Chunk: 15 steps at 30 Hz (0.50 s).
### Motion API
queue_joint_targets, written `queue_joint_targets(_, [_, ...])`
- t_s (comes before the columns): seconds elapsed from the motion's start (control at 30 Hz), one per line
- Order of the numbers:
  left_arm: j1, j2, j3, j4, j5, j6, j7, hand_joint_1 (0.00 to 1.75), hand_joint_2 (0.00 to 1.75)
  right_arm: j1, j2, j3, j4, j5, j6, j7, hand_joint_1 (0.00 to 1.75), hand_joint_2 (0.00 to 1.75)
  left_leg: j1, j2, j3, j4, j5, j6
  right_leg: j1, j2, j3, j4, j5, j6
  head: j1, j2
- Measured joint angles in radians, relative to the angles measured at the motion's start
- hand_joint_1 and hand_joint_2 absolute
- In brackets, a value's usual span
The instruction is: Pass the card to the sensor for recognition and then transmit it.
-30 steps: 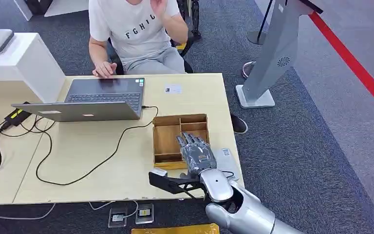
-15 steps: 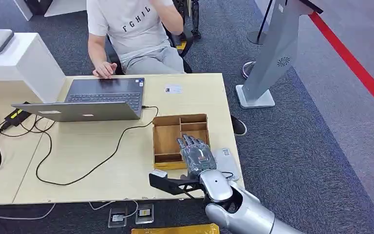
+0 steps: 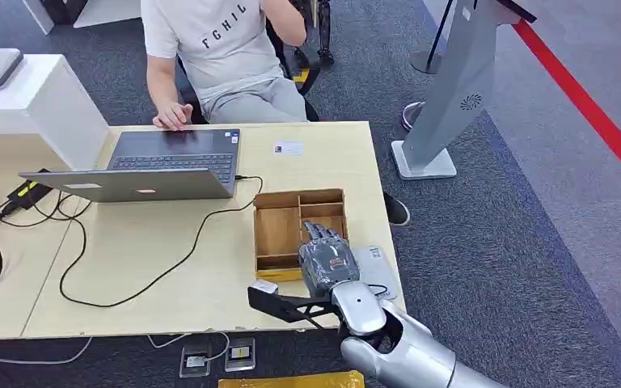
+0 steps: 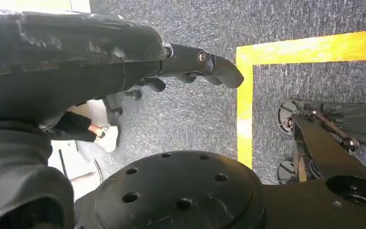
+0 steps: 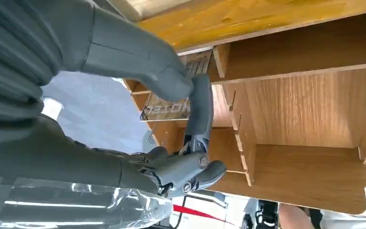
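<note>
A wooden divided box [image 3: 279,234] stands near the table's right front edge. My right hand [image 3: 327,259] reaches into its right-hand compartments, fingers pointing away from me. In the right wrist view a card [image 5: 169,109] with printed text stands tilted inside a compartment of the box [image 5: 305,119], and my right hand [image 5: 52,95] pinches it between the thumb [image 5: 143,71] and a dark finger [image 5: 200,109]. A white sensor pad [image 3: 378,271] lies on the table just right of the hand. My left hand [image 4: 76,57] hangs over the floor, holding nothing, fingers loosely apart.
A person sits behind the table at an open laptop [image 3: 158,166] with cables trailing across the tabletop [image 3: 129,267]. A small white card [image 3: 288,147] lies at the far side. A grey kiosk stand [image 3: 453,89] rises on the right. Yellow tape [image 4: 244,95] marks the floor.
My right hand has stayed in place over the box; only its fingers have moved, the leftmost one curling in. The person's raised arm has shifted. The left arm stays hanging.
</note>
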State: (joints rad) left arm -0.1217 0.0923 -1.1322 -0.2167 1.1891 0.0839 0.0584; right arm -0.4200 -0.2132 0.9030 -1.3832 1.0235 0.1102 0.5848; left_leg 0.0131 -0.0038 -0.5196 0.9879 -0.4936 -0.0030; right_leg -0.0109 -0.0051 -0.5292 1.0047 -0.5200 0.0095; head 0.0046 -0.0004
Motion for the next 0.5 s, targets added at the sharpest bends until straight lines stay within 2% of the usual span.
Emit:
queue_joint_targets(0.27, [0.0, 0.0, 0.0, 0.0, -0.002, 0.0, 0.001, 0.0, 0.0, 0.001, 0.0, 0.0, 0.0, 0.0, -0.002, 0.0, 1.75, 1.75, 0.0, 0.0, 0.0, 0.0, 0.0, 0.0, 0.0, 0.0, 0.0, 0.0, 0.0, 0.0, 0.0, 0.0])
queue_joint_targets(0.3, [0.0, 0.0, 0.0, 0.0, -0.003, 0.0, 0.001, 0.0, 0.0, 0.001, 0.0, 0.0, 0.0, 0.0, -0.002, 0.0, 1.61, 1.75, 0.0, 0.0, 0.0, 0.0, 0.0, 0.0, 0.0, 0.0, 0.0, 0.0, 0.0, 0.0, 0.0, 0.0])
queue_joint_targets(0.33, [0.0, 0.0, 0.0, 0.0, -0.003, 0.0, 0.001, 0.0, 0.0, 0.002, 0.0, 0.0, 0.0, 0.0, -0.002, 0.0, 0.0, 1.75, 0.0, 0.0, 0.0, 0.0, 0.0, 0.0, 0.0, 0.0, 0.0, 0.0, 0.0, 0.0, 0.0, 0.0])
queue_joint_targets(0.4, [0.0, 0.0, 0.0, 0.0, -0.005, 0.0, 0.001, 0.0, 0.0, 0.003, 0.0, 0.0, 0.0, 0.001, -0.016, -0.004, 0.0, 1.75, 0.0, 0.0, 0.0, 0.0, 0.0, 0.0, 0.0, 0.0, 0.0, 0.0, 0.0, 0.0, 0.0, 0.0])
queue_joint_targets(0.43, [0.0, 0.0, 0.0, 0.0, -0.005, 0.0, 0.001, 0.0, 0.0, 0.003, 0.0, 0.0, 0.0, 0.002, -0.028, -0.01, 0.0, 0.0, 0.0, 0.0, 0.0, 0.0, 0.0, 0.0, 0.0, 0.0, 0.0, 0.0, 0.0, 0.0, 0.0, 0.0])
queue_joint_targets(0.5, [0.0, 0.0, 0.0, 0.0, -0.005, 0.0, 0.001, 0.0, 0.0, 0.005, 0.0, -0.001, 0.0, -0.006, -0.054, -0.026, 0.0, 0.0, 0.0, 0.0, 0.0, 0.0, 0.0, 0.0, 0.0, 0.0, 0.0, 0.0, 0.0, 0.0, 0.0, 0.0])
